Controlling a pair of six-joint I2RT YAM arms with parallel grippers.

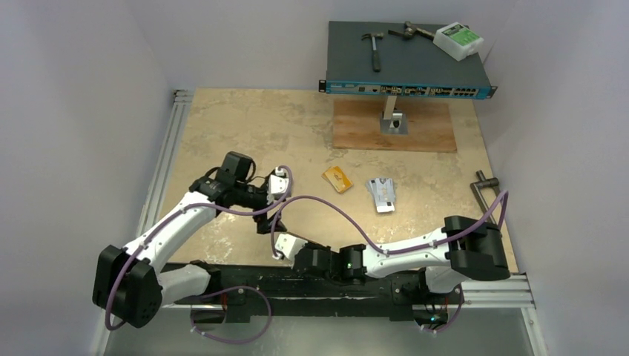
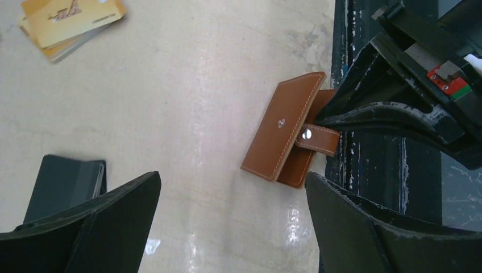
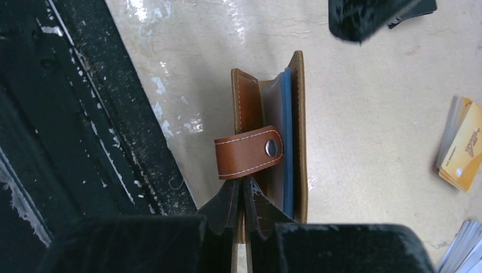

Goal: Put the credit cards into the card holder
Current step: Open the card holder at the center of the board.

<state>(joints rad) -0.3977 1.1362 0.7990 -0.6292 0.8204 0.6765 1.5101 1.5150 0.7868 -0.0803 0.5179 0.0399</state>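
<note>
The tan stone-look table [image 1: 245,133] carries the brown card holder [image 3: 245,102] near its front edge, beside the black rail [image 3: 113,114] — partly spread, blue lining showing, snap tab undone. The right gripper [image 3: 243,190] is pinched tight on one leather flap of it, while the left gripper [image 2: 230,187] hangs over it with its fingers wide apart and nothing between them. The gold cards [image 2: 68,23] and the silvery cards [image 1: 382,194] lie further out on the table, and the black cards [image 2: 62,185] lie beside one left finger — all outside the card holder.
</note>
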